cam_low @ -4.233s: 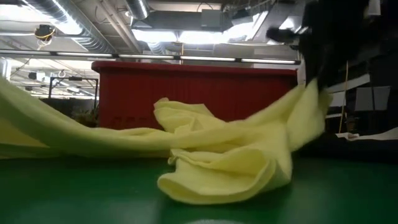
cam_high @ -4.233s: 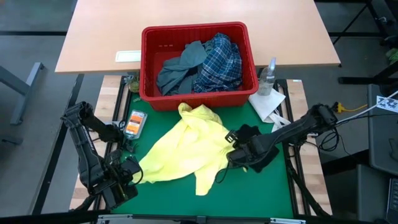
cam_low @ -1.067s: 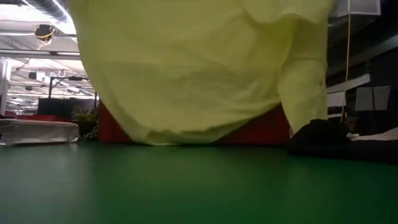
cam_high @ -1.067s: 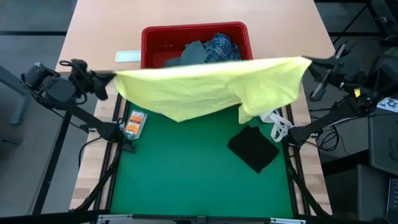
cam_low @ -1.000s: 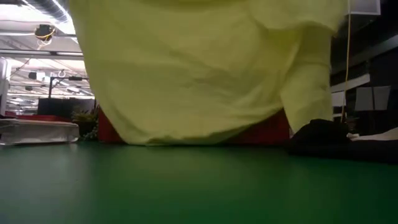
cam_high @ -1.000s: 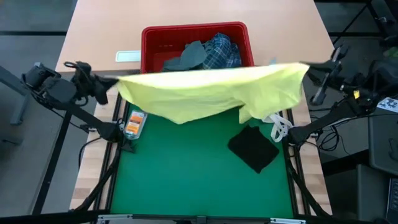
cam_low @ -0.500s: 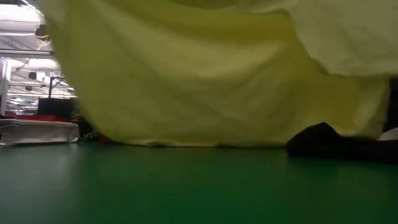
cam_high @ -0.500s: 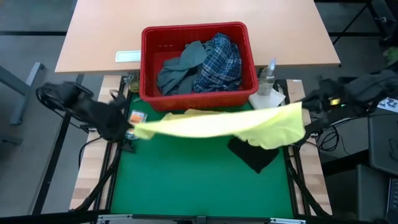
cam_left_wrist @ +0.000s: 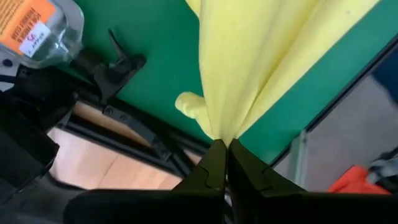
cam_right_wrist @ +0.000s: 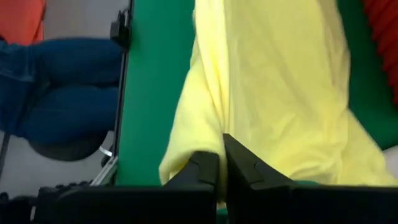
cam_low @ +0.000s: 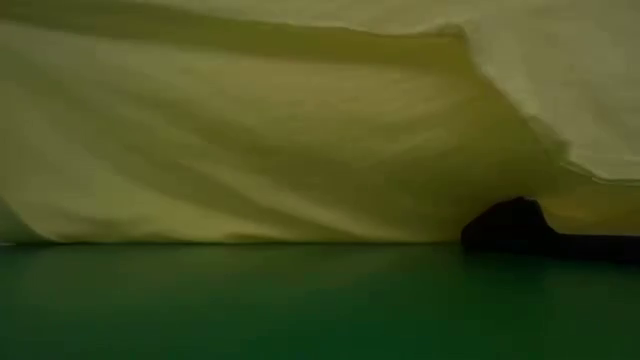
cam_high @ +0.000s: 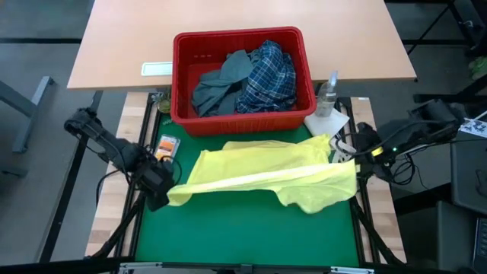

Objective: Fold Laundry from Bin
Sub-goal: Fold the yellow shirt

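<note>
The small yellow garment [cam_high: 259,164] stretches across the green mat [cam_high: 243,236] in front of the red bin [cam_high: 237,123]. My left gripper [cam_high: 163,195] is shut on its left end and my right gripper [cam_high: 356,163] on its right end. The garment's far part lies on the mat near the bin. A grey-blue garment [cam_high: 221,84] and the plaid shirt [cam_high: 268,76] lie in the bin. In the low view the yellow cloth [cam_low: 250,150] fills the picture, with a dark lump [cam_low: 515,225] under its right side. My left gripper pinches a gathered bunch of the yellow cloth [cam_left_wrist: 221,124] between its two fingers, at the garment's left end. The fingers slant down from the table's left. The cloth runs away from them over the mat. My right gripper pinches bunched yellow cloth [cam_right_wrist: 214,127] between its two fingers, at the garment's right end. The fingers slant down from the table's right. The near edge between both grippers forms a straight, taut ridge [cam_high: 262,179] above the mat.
A spray bottle [cam_high: 328,94] and a white paper towel [cam_high: 327,122] stand right of the bin. An orange-labelled object [cam_high: 166,148] lies at the mat's left edge. A person's legs in jeans [cam_right_wrist: 62,93] show beyond the table. The near half of the mat is bare.
Both grippers have come down and toward the table's near edge, tipping from level to pointing downward. The yellow garment, held high and spread in front of the bin before, has sunk. Its hanging part now lies on the mat before the bin and covers the dark item.
</note>
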{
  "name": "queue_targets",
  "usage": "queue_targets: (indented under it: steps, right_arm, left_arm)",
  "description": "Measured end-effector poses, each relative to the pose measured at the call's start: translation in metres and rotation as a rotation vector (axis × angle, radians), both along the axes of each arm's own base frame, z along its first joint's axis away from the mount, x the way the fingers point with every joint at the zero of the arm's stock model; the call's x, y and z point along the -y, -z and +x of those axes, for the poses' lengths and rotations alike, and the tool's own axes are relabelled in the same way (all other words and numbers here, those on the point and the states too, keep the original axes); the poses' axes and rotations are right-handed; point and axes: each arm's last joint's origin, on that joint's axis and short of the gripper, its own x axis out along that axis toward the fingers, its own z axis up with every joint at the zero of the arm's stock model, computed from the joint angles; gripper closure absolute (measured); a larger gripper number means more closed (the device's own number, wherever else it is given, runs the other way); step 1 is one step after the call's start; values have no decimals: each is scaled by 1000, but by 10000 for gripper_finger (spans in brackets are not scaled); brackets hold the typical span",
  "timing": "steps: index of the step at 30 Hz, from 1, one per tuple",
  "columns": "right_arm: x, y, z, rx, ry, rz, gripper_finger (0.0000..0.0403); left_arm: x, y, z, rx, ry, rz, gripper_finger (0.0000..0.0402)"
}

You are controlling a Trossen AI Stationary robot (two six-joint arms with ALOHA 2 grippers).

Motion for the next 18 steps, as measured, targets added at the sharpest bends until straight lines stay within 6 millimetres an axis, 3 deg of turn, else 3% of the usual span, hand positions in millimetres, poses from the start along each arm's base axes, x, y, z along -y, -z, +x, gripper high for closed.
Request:
queue_targets:
  steps: [13, 18]
  right_arm:
    - [-4, 6, 5, -45, -26, 19, 397]
    - [-8, -7, 16, 140, -37, 84, 397]
  left_arm:
    - [21, 1, -13, 47, -13, 82, 401]
    - [24, -17, -20, 89, 2, 90, 401]
